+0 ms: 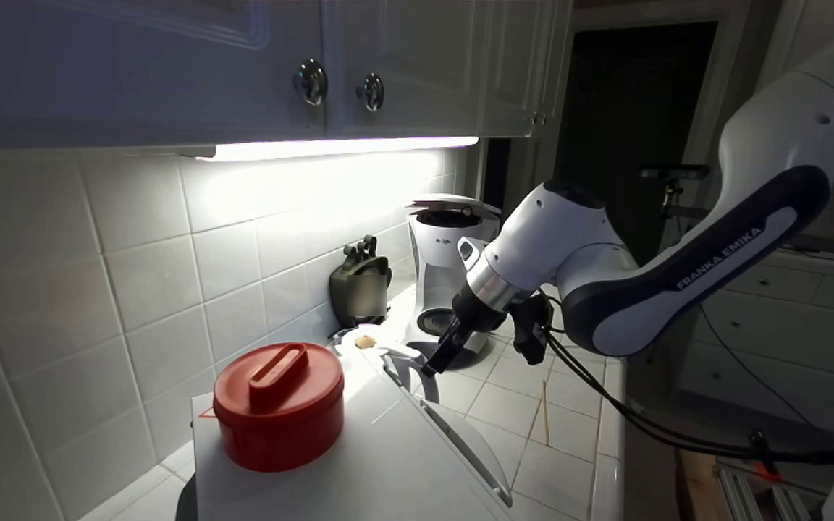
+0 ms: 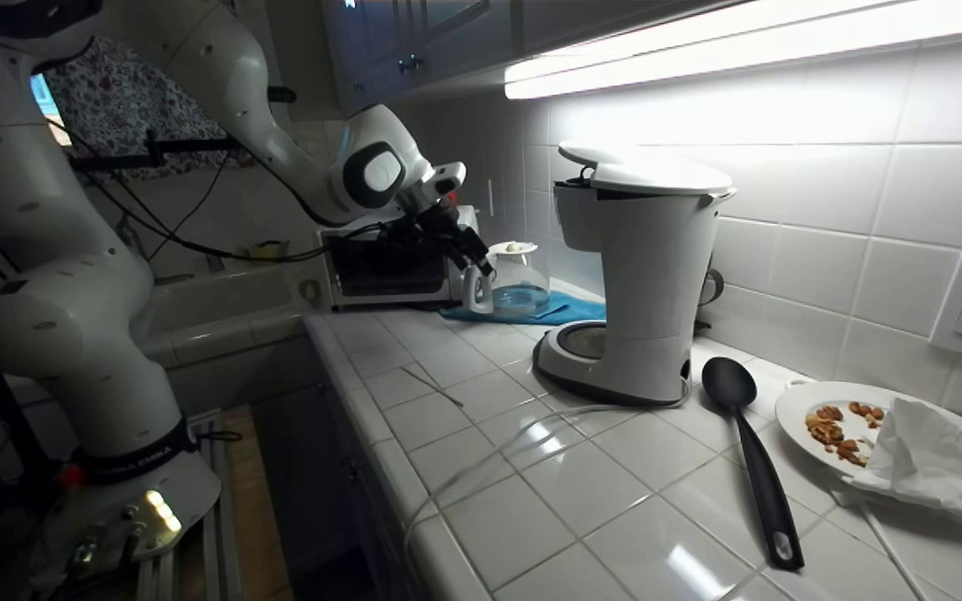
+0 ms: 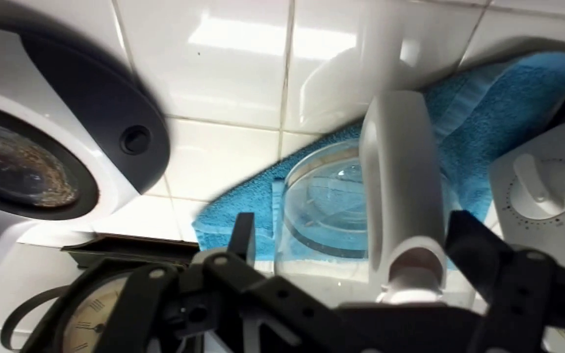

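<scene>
A glass carafe point(image 3: 321, 211) with a white handle point(image 3: 405, 162) stands upright on a blue towel point(image 3: 243, 211). It also shows in an exterior view point(image 2: 527, 288). My gripper point(image 3: 352, 229) is open, with its fingers apart on either side of the handle in the wrist view. The handle is much closer to the right finger; I cannot tell whether they touch. In both exterior views my fingertips point(image 1: 431, 370) point(image 2: 483, 263) are at the handle's upper part. A white coffee maker point(image 2: 656, 275) with a raised lid and bare hot plate point(image 3: 17, 162) stands beside the carafe.
A white toaster oven point(image 2: 389, 271) stands behind the carafe, with a red lidded pot point(image 1: 279, 412) on top. A green clock point(image 1: 348, 289) is by the tiled wall. A thin stick point(image 2: 432, 386), black spoon point(image 2: 756, 476) and plate point(image 2: 794, 417) of nuts lie on the counter.
</scene>
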Controlling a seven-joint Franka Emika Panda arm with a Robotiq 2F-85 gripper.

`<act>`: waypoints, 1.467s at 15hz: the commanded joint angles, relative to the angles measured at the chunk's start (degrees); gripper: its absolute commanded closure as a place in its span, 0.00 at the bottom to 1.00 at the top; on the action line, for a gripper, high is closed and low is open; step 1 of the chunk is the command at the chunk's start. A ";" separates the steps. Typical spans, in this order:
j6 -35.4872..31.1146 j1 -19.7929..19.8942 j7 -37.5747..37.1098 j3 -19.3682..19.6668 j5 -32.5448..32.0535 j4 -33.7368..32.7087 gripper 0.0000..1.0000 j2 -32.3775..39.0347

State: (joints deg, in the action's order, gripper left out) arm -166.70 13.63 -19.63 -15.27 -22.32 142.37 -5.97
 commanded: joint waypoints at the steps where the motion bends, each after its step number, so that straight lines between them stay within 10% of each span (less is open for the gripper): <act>1: 7.93 0.43 -7.79 -2.47 -3.36 1.38 0.00 -4.52; 9: 18.03 -3.94 -15.15 -0.93 -3.11 1.54 0.00 -8.75; 22: 7.61 -5.47 -2.04 5.64 1.62 4.90 0.00 -17.82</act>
State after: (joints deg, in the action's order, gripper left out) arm -158.99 6.93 -22.81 -8.37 -22.15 147.24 -23.67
